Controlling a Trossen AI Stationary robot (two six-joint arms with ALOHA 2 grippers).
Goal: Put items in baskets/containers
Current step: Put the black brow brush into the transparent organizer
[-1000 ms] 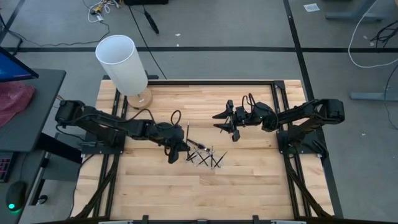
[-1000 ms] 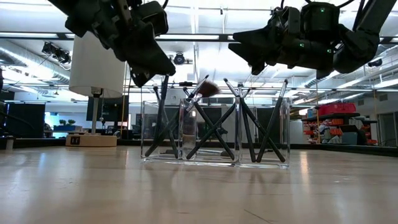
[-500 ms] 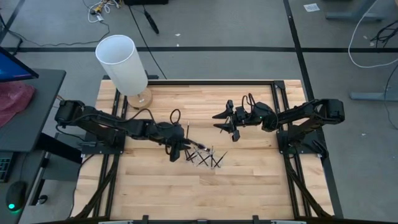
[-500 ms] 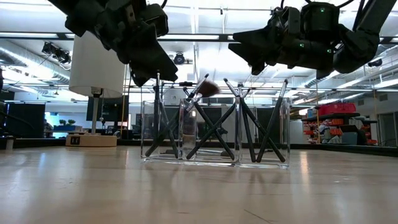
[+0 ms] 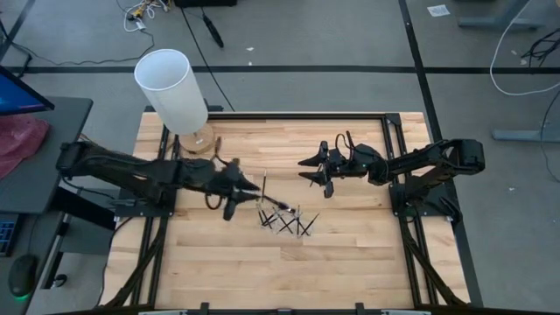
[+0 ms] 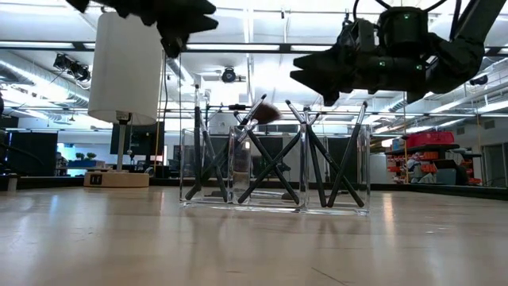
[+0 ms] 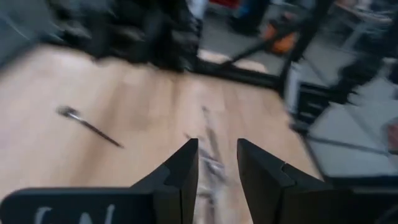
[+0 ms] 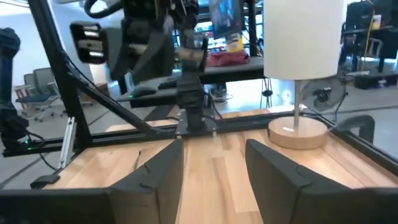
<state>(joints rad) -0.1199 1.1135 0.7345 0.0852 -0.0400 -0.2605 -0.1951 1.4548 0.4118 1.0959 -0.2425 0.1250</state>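
Observation:
The clear holder [image 6: 274, 168] stands on the wood with three compartments. Several thin black brushes [image 6: 270, 163] lean crossed inside it, tips against its walls; one brush [image 6: 197, 139] stands nearly upright in its left compartment. From above, the holder and brushes [image 5: 286, 219] show as a dark cluster. Another brush [image 5: 264, 185] lies flat on the table just beyond the holder, also seen as a lone brush [image 7: 90, 126] in the left wrist view. My left gripper [image 5: 234, 199] [image 7: 217, 165] is open, raised left of the holder. My right gripper [image 5: 313, 173] [image 8: 214, 168] is open, hovering beyond the holder's right end.
A tall white cylinder lamp [image 5: 172, 87] on a round wooden base [image 5: 198, 138] stands at the far left corner. Black frame rails [image 5: 385, 157] border the table. Bare wood [image 5: 280, 271] lies between the holder and the near edge.
My left gripper has risen. The brush that was under it now stands free, nearly upright, in the holder's left compartment. The other brushes have kept their places.

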